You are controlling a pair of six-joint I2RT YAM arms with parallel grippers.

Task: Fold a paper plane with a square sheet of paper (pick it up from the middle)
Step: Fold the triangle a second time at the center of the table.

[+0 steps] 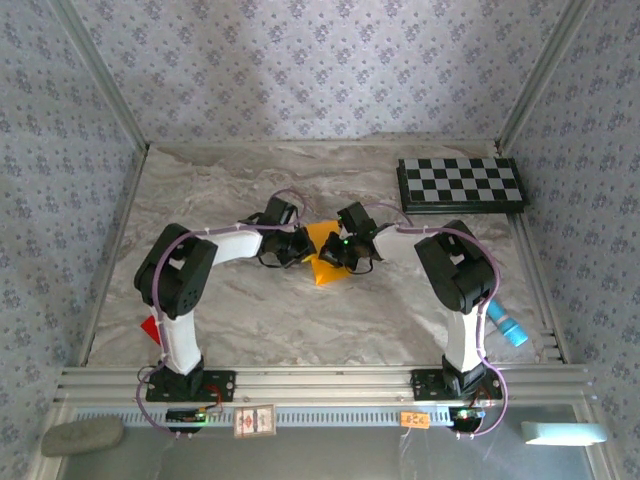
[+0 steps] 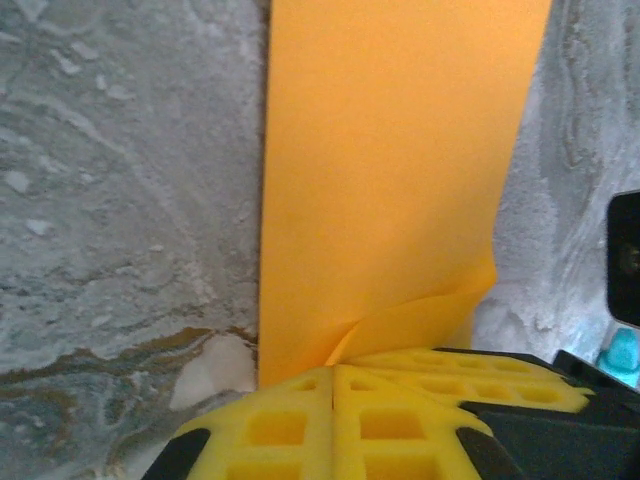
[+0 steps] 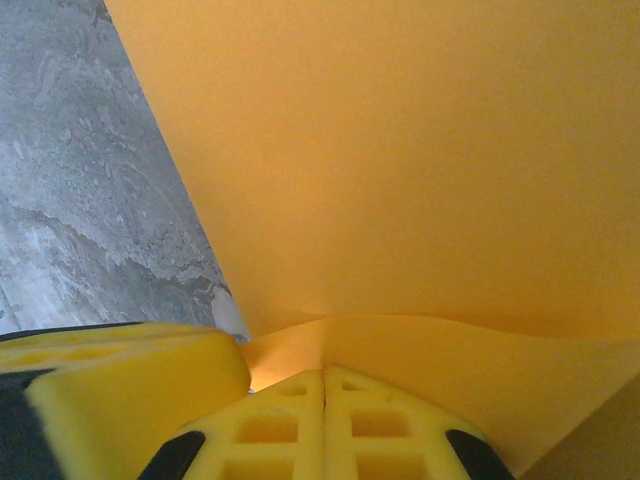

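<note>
Mid-table, the square sheet of paper [image 1: 322, 266] is lying on the marbled table [image 1: 250, 310] between the two wrists, which are covering most of it from above.

The left gripper [image 2: 334, 378] is pressing its yellow pads together. A raised lip of the sheet is running into their tips, apparently pinched, though the contact itself is hidden.

The right gripper [image 3: 323, 382] is likewise closing pad to pad, clamping a curl of paper at its tips. We are losing the sheet's far edges past that frame.

The checkerboard [image 1: 460, 183] is sitting well apart, far right.
</note>
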